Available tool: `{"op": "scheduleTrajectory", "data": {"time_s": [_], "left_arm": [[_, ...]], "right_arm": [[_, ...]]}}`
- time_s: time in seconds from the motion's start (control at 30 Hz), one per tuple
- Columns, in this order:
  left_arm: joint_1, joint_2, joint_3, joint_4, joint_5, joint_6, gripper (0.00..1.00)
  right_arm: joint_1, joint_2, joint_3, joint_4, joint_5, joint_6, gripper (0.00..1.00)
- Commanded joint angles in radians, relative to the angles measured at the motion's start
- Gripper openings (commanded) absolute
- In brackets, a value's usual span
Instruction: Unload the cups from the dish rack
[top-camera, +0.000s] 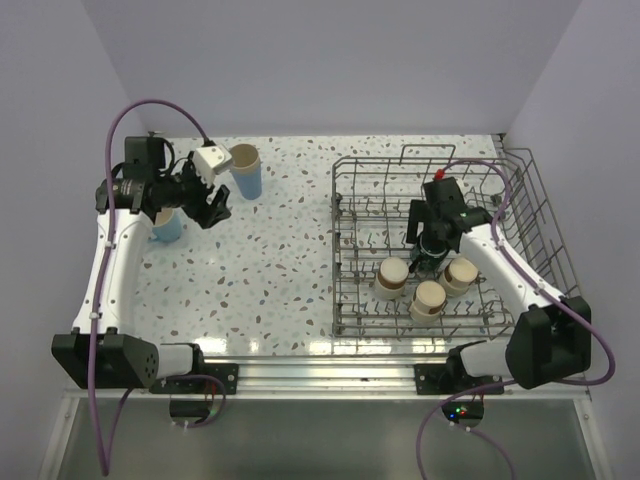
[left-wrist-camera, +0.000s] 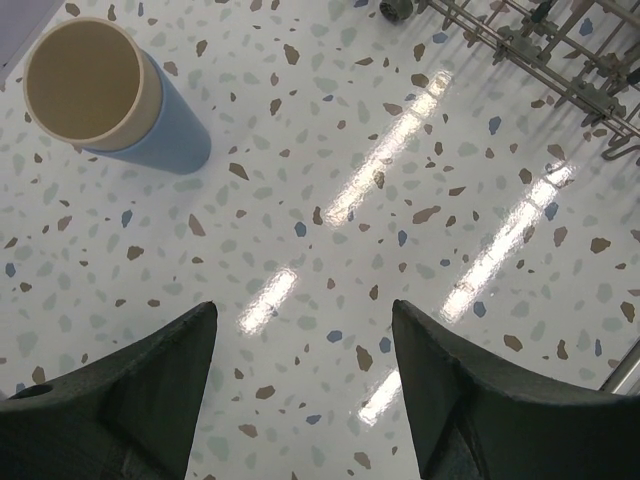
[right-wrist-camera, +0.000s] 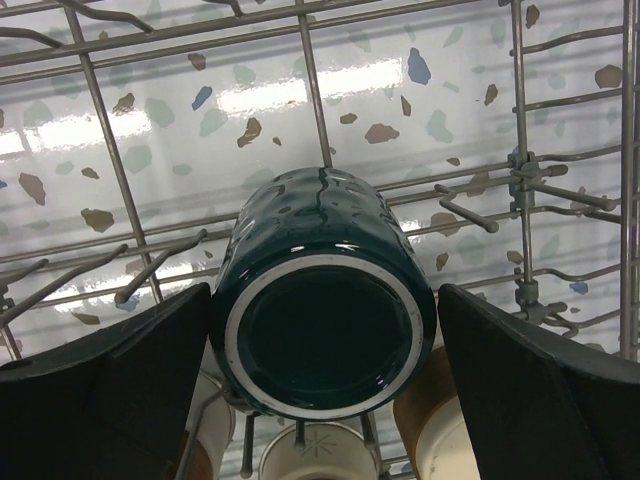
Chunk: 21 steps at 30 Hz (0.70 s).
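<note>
Dish rack of grey wire (top-camera: 400, 333), large and rectangular, on right half of speckled white table (top-camera: 290, 270).

Risks, by judgement:
- At rack: liable to shift or lift on any snag of a cup rim against an upright tine.
- At dark teal glazed cup (right-wrist-camera: 325, 330): base up among tines near rack middle, surface glossy. Prone to slipping or tipping onto beige neighbours under an off-centre squeeze.
- Right gripper (right-wrist-camera: 323, 300): spread, straddling that cup, one finger to each side. Firm contact not confirmable.
- Left gripper (left-wrist-camera: 302, 310): spread, holding nothing, over bare table, apart from rack. No hazard noted.

Containers:
- Inside rack: four cups, namely the teal one and three short beige-and-brown cups (top-camera: 428, 298), close together in near rows. Orientation unclear, contents not visible.
- On table at left: tall light blue tumbler with beige interior (left-wrist-camera: 110, 95), upright, empty.
- Beside it: small light blue cup (top-camera: 167, 225), partly hidden under left arm, beige interior partly visible.
</note>
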Motion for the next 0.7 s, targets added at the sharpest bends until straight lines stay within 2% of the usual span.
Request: {"op": "scheduleTrajectory", "data": {"time_s": [0.0,0.37,0.5,0.57,0.67], "left_arm": [[0.004,-0.026,-0.006,0.034,0.039,0.011,0.75],[0.004,-0.016,0.008,0.038,0.062,0.011,0.75],[0.004,-0.016,0.008,0.031,0.057,0.021,0.75],[0.004,-0.021,0.005,0.029,0.059,0.026,0.75],[0.004,-0.024,-0.001,0.031,0.068,0.027,0.75]], "right_arm": [[-0.005,-0.039,0.025,-0.017,0.005,0.008,0.98],[-0.005,-0.123,0.02,-0.108,-0.03,0.025,0.98],[0.007,-0.153,0.043,-0.134,-0.09,0.058,0.98],[0.047,-0.166,0.039,-0.138,-0.119,0.093,0.94],[0.139,-0.163,0.04,-0.164,-0.077,0.142,0.92]]}}
